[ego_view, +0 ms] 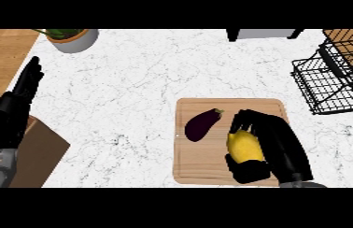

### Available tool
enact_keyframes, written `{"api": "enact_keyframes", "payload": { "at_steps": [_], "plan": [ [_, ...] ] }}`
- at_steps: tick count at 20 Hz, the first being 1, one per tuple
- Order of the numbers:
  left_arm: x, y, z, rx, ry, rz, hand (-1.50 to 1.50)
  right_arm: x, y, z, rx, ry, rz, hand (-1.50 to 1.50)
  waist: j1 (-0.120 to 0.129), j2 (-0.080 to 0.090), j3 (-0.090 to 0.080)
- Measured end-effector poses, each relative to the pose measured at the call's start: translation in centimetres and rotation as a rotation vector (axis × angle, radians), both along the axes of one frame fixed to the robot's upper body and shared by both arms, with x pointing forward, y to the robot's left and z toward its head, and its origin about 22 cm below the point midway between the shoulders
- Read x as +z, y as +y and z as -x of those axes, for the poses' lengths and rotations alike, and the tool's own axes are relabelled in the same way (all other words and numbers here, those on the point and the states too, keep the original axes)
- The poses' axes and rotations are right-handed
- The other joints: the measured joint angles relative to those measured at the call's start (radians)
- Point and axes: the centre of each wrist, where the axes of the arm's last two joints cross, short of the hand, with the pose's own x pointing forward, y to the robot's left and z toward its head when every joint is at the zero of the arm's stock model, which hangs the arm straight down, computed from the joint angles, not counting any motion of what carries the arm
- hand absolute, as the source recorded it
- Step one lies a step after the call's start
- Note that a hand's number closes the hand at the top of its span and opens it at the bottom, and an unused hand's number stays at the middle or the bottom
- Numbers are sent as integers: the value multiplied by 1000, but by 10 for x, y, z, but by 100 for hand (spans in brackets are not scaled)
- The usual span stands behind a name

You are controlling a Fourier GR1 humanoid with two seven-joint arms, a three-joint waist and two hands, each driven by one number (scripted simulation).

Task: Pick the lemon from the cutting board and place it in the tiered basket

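Note:
On the wooden cutting board point(200, 168) lies a yellow lemon point(244, 146), with my right hand point(276, 143) curled round it, fingers over its far end and thumb under its near end. A dark purple eggplant point(202, 124) rests on the board just left of the lemon. The black wire tiered basket point(324, 82) stands at the right edge of the counter, beyond the board. At the far left edge my left hand point(27, 82) stays open with fingers up.
A grey pot with a green plant point(74, 38) sits at the back left. A dark-framed object point(265, 33) stands at the back edge. A brown wooden surface point(38, 154) lies by my left forearm. White marble counter point(124, 96) spreads between.

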Motion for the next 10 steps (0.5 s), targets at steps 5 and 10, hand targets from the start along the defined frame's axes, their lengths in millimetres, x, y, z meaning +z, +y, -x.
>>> {"api": "enact_keyframes", "payload": {
  "at_steps": [5, 10],
  "plan": [
    [2, 0, 1, 3, 3, 0, 0, 54, -23, 14, -45, -234, -58, 150, -2, 1, -2],
    [1, -4, 1, 2, -11, -6, 0, 95, -49, 24, -119, -377, -29, 150, 3, 3, -1]
  ]
}}
